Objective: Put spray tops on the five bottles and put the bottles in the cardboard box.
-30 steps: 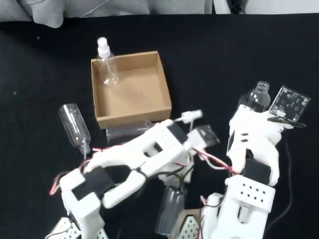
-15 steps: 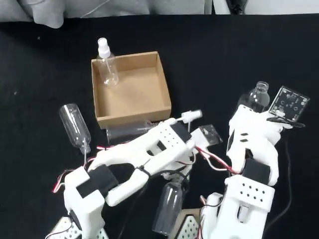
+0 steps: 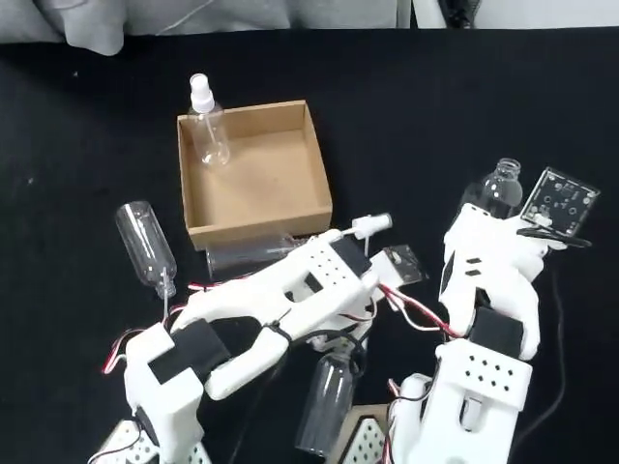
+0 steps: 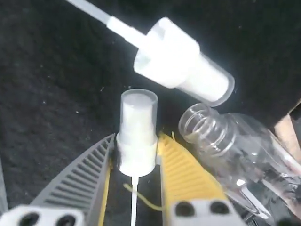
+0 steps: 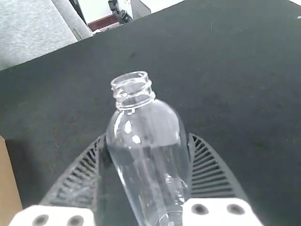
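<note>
Brown square cardboard box (image 3: 256,174) held one clear plastic bottle w/ white spray top (image 3: 207,130) at its far-left corner. L gripper (image 4: 136,141), just off box's near-right corner, had jaws clamped on a small white spray top (image 4: 137,125). Second white spray top w/ dip tube (image 4: 181,63) lay just beside. Open-necked clear bottle (image 3: 242,255) lay along box's near wall. R gripper (image 5: 146,141), well right of box, had jaws closed round an uncapped clear bottle (image 5: 141,117).

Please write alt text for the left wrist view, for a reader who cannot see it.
The left end effector grips a white spray top. Near it, a second spray top and an open bottle lie on the black table.
</note>
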Controlling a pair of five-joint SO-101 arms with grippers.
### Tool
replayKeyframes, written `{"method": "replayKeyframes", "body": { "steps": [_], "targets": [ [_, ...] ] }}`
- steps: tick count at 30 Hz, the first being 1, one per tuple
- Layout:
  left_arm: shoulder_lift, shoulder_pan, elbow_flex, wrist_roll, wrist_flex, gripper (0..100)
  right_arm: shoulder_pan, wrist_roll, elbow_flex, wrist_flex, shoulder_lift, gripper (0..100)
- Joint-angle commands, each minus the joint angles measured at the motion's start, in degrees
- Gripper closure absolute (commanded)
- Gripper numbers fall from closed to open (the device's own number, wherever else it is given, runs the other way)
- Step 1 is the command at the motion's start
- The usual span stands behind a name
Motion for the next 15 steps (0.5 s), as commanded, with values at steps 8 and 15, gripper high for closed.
{"method": "replayKeyframes", "body": {
  "steps": [8,15],
  "targets": [
    [-3.25,-0.66,-1.01,2.02,2.46,97,1.05,-0.62,-0.40,-1.58,-1.54,89.9],
    [-14.42,-4.09,5.23,2.02,2.11,97,0.97,-0.62,-0.40,-1.58,-1.54,89.9]
  ]
}}
